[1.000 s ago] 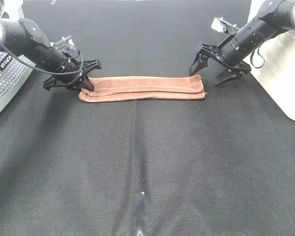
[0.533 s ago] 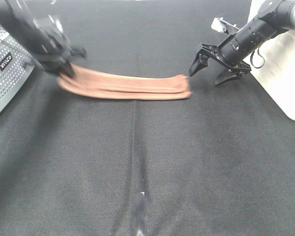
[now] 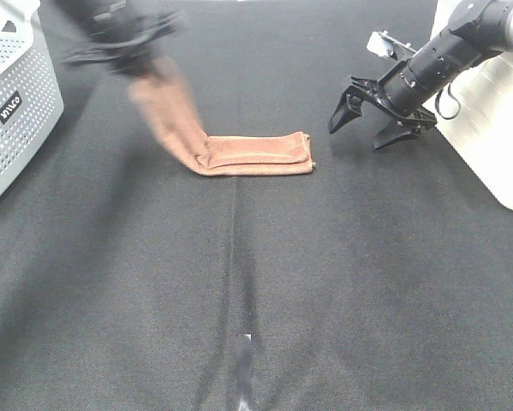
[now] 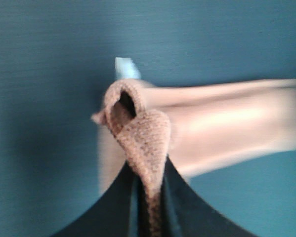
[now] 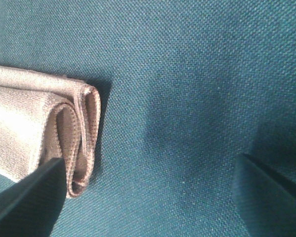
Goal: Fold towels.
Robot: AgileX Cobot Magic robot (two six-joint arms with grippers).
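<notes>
Right now the L end effector (image 3: 136, 60), up toward the far left of the desk (image 3: 325, 282), is pinched tight on one end of the towel (image 3: 256, 152); that end hangs raised & blurred, the rest lies flat as a folded strip mid-desk, w/ its other end just beside the R end effector (image 3: 356, 135), which hovers w/ jaws wide apart, holding nothing, not touching cloth. Step in hand, I'd say: bring the raised end over onto the lying end to halve the strip; best to keep it low & slow so the lying part doesn't drag; match hems edge to edge before letting go; R could pin the far end if it slides. Cloth is reddish-brown, soft, fuzzy nap, stitched hem, layers w/ rounded folds; limp, so it'll likely sag. Desk cover is dark woven fabric, prob. some grip; a white holed basket (image 3: 16, 94) stands at the left.
</notes>
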